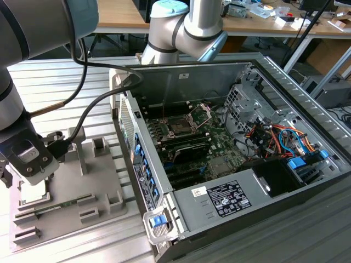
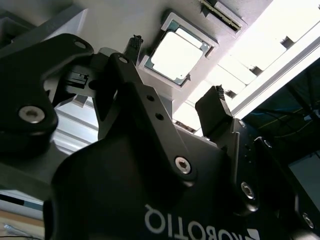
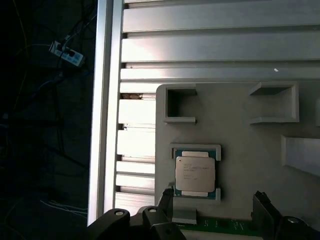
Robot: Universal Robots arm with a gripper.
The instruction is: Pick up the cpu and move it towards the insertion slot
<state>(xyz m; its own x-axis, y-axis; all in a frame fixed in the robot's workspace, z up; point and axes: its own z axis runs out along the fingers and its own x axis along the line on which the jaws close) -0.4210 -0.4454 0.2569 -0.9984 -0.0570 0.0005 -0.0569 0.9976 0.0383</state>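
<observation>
The cpu (image 1: 34,193), exterior view: a pale square lying flat in the grey tray (image 1: 101,189), on the tray's side farthest from the open computer case (image 1: 219,74). The gripper (image 1: 24,167) hangs directly over it, so the chip lies straight below the gripper and is partly hidden by it. The insertion slot (image 1: 181,125), with silver frame and raised wire bracket, sits on the green board (image 1: 222,150) inside the case, well apart from the tray toward the exterior view's right. Second wrist view: the cpu (image 2: 177,50) is seated in a square recess of the tray (image 2: 120,15), beyond the tips of the gripper (image 2: 176,66). The two black fingers (image 2: 215,107) are spread wide, one to each side of the chip, and appear to touch neither chip nor tray; nothing is held. The chip is near square, with no marked long axis, and two of its edges run roughly parallel to the line joining the fingertips. First wrist view: the cpu (image 3: 195,174) lies near the tray (image 3: 240,145) edge that borders the ribbed aluminium table (image 3: 220,45). The gripper (image 3: 214,195) is open, and the chip appears between the fingertips, closer to one finger (image 3: 166,200) than to the other. By these views the pick is not yet made; the governing relation is chip below, open fingers astride it.
</observation>
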